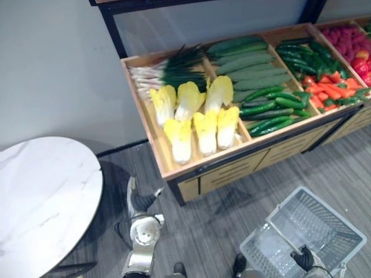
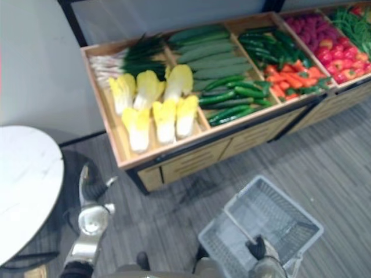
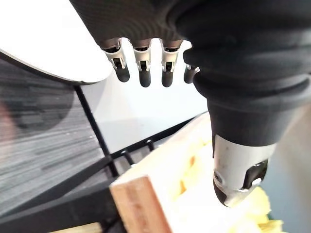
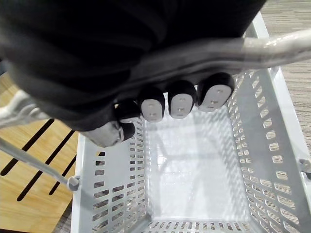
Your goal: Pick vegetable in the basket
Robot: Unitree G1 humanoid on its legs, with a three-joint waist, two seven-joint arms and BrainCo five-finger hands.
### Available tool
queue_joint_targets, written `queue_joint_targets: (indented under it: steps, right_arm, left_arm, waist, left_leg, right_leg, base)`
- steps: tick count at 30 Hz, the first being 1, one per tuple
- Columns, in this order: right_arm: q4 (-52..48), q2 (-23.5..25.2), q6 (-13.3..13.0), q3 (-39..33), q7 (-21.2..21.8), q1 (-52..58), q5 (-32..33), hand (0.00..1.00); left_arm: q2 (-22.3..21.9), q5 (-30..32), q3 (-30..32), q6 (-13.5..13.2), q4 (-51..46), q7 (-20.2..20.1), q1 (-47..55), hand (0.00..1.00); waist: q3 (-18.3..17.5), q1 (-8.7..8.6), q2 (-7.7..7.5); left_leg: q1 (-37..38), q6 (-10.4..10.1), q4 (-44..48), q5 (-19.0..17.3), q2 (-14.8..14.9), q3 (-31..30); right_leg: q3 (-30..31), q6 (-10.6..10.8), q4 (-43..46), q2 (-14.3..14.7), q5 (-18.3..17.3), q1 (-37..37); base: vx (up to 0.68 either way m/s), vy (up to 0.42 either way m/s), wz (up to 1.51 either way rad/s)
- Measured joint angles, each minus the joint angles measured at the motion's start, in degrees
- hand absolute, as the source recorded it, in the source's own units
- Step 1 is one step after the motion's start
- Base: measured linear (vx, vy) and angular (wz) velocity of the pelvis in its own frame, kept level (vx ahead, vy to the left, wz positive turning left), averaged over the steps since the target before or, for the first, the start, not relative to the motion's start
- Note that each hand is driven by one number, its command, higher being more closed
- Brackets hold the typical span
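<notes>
- Nearest to me, my right hand (image 4: 181, 103) is gripping the grey handle (image 4: 282, 46) of one pale plastic basket (image 1: 333, 211), with fingers and thumb wrapping fully round the bar. I cannot tell whether the basket is touching the grey floor (image 1: 232, 214).
- My left hand (image 1: 139, 201) is hanging beside the round white worktop (image 1: 46, 185). Its fingers are straight and relaxed with the thumb apart, and it is holding and touching nothing.
- One wooden display stand (image 1: 232, 169) is sitting ahead of me, showing four compartments. The vegetables are lying in it, well apart from the basket and from both hands.
- Six yellow-white cabbages (image 1: 206, 130) are lying in the leftmost compartment in two rows of three. One bunch of green-topped leeks (image 1: 168, 72) is lying behind them.
- Pale green cucumbers (image 1: 243, 63) are piling up at the back of the second compartment, and darker green ones (image 1: 266, 110) are lying at its front. They are overlapping too much for me to count.
- Dark green long vegetables (image 1: 301, 55) and orange-red pieces (image 1: 327, 90) are sharing the third compartment. They are too small and tangled for me to name or count.
- Red produce (image 1: 348, 40) is filling the fourth compartment, which is getting cut off at the view's edge.
</notes>
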Motion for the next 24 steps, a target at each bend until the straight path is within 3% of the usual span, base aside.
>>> queue_joint_targets:
  steps: [4,12,24]
  right_arm:
    - [-0.6,-0.1,-0.2,0.0,-0.4,0.0,-0.4,1.0]
    - [-3.1,-0.5,-1.3,2.8,-0.4,0.0,-2.4,1.0]
    - [-6.8,-1.6,-1.4,5.3,-0.5,0.0,-2.5,1.0]
  left_arm:
    - [-1.6,0.2,-1.4,-0.3,-4.4,0.4,-0.5,0.0]
    - [-1.4,1.9,-1.1,0.0,-6.0,3.3,-2.1,0.0]
    - [-1.3,2.0,4.4,4.3,2.2,8.7,-12.1,0.0]
  waist:
    - [-0.7,-0.41,1.19]
    - [-0.9,-1.72,0.72]
    - [-1.0,-4.83,0.22]
  left_leg:
    - [0.2,-0.1,-0.2,0.1,0.4,0.2]
    - [0.2,0.0,-1.1,0.3,0.0,3.6]
    - [0.1,-0.1,-2.7,0.4,-0.1,8.2]
  right_leg:
    - [0.6,-0.4,-0.1,0.5,0.3,-0.2]
    - [4.1,-1.4,-1.9,0.9,2.7,-2.2]
    - [8.7,-1.5,-3.1,1.8,4.4,-5.4]
  base:
    - [-0.03,-0.022,-0.08]
    - [-0.07,-0.008,-0.23]
    - [-0.01,-0.023,-0.22]
